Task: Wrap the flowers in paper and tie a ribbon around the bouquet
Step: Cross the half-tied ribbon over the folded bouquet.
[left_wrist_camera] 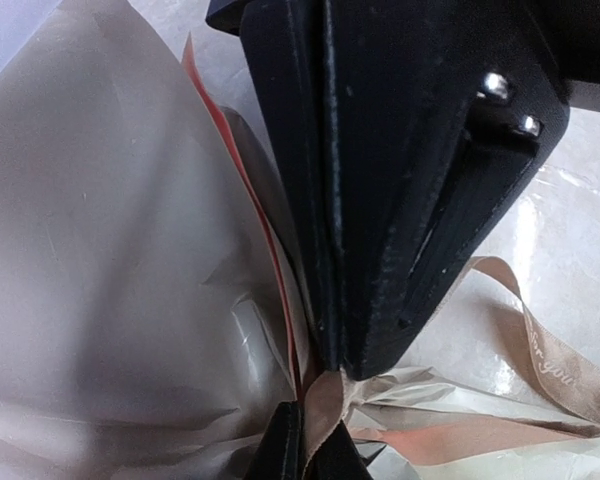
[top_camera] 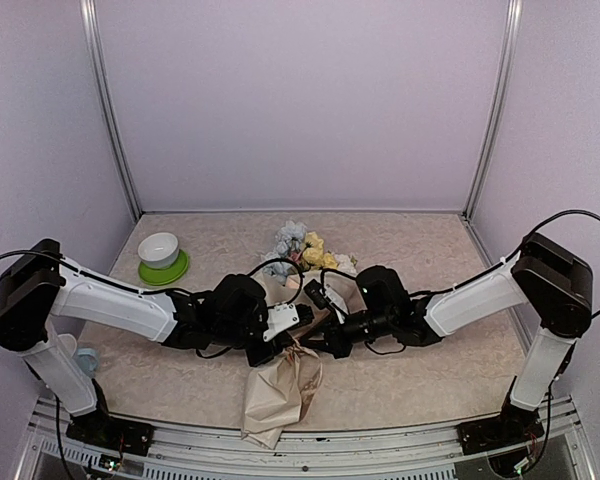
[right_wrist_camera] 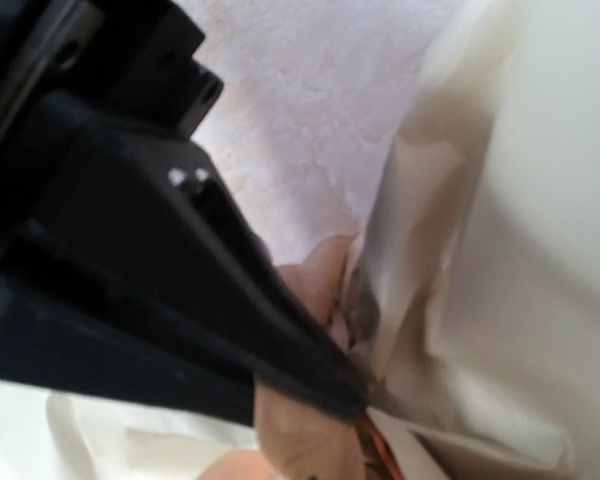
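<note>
Tan ribbon (left_wrist_camera: pixel 550 365) — at neck of paper (left_wrist_camera: pixel 100 250)

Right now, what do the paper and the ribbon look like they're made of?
The paper: thin matte beige paper, probably kraft, going by its crisp creases. The ribbon: flat tan fabric, perhaps satin, given its slight sheen and printed lettering.

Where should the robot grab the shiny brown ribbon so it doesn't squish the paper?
Probably the loose tail of the ribbon curling out over the table, away from the paper. It seems to arch up there with nothing crowding it, so coming from above and pinching its flat faces looks easiest.
</note>
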Action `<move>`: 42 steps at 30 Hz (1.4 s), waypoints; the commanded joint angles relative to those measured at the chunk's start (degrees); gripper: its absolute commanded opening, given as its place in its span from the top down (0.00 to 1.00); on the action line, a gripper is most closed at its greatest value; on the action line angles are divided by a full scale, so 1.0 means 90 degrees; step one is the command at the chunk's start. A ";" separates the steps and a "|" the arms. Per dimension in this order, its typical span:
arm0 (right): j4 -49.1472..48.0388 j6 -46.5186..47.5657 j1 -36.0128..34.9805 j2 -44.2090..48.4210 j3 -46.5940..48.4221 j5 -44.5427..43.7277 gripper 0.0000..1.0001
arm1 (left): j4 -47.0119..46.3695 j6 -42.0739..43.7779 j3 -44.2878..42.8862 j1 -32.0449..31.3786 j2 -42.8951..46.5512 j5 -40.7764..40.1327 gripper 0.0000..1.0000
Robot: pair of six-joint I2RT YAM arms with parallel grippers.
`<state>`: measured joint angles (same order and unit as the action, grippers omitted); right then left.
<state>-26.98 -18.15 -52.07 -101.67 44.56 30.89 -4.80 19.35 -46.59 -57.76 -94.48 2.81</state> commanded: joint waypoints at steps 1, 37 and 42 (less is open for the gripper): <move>-0.0204 -0.0211 -0.0059 0.0194 0.0044 0.0202 1.00 | -0.0297 -0.0097 0.0065 -0.0005 0.0108 -0.0253 0.83; 0.0381 -0.0416 -0.0288 -0.0014 0.0032 0.0451 1.00 | -0.2023 -0.0513 0.0697 -0.0374 0.0092 -0.1571 1.00; 0.0299 -0.0434 -0.0168 0.0441 -0.0192 0.0964 0.89 | -0.2680 -0.0456 0.1181 -0.0452 0.0280 -0.1540 1.00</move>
<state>-25.50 -22.17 -53.78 -100.73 44.18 35.42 -21.54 15.35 -38.39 -61.17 -94.19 -10.13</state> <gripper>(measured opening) 0.058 0.011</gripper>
